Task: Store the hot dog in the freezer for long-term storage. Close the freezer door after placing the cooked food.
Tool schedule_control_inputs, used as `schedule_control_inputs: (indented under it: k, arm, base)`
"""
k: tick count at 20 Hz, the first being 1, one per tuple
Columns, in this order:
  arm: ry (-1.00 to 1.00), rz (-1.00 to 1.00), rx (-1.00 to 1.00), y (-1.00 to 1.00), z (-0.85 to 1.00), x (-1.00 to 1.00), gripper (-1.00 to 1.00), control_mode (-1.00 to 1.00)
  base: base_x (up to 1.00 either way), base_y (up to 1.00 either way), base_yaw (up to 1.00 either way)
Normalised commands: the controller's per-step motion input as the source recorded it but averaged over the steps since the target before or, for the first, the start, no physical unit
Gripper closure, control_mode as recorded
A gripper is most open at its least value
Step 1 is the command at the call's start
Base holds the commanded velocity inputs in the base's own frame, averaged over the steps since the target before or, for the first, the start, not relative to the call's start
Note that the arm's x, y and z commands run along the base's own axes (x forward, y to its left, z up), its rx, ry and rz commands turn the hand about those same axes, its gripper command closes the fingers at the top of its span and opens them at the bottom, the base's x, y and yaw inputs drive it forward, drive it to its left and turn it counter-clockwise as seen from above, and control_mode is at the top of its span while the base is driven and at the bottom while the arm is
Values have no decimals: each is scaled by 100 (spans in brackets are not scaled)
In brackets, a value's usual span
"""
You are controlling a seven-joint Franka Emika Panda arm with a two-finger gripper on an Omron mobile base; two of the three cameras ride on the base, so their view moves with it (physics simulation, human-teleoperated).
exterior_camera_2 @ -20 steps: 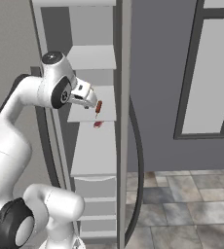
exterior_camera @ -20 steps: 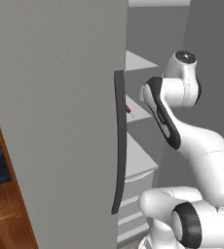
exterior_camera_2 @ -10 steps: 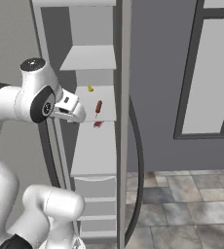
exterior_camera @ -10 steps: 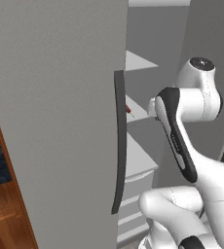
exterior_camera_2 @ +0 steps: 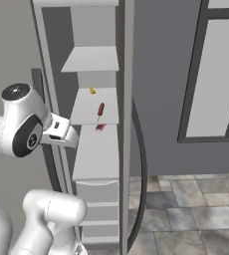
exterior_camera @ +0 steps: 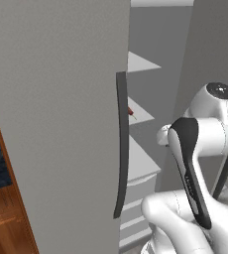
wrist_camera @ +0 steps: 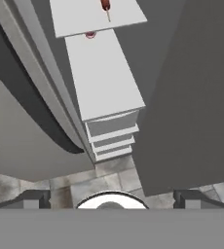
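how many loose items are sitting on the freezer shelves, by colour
reddish-brown: 1, the hot dog
yellow: 1, a small item behind it on the same shelf
pinkish-red: 1, a small item at the back of the shelf below
total: 3

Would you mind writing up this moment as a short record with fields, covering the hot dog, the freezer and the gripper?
hot dog: lying on a white middle shelf inside the freezer, at
freezer: compartment open, white shelves and drawers showing
freezer door: open, its panel seen edge-on in the right base view
gripper: open and empty, outside the freezer
other items: small yellow item behind the hot dog
step left: closing the door
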Motion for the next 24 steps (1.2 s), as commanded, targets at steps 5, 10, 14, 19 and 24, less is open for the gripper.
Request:
schedule_control_inputs:
  k: [5,10,14,19,24]
  arm:
    - [19,7,-1,27,-18,-21,-100,-100]
    - [13,0,0,14,-33,-9,-100,-100]
    - [13,0,0,0,-45,-2,-100,-100]
    - [3,0,0,0,-12,0,-100,-100]
    - [0,0,0,0,0,0,-100,-100]
  base:
    - [0,0,0]
    - [0,0,0]
    - [0,0,0]
    - [0,0,0]
    - [0,0,0]
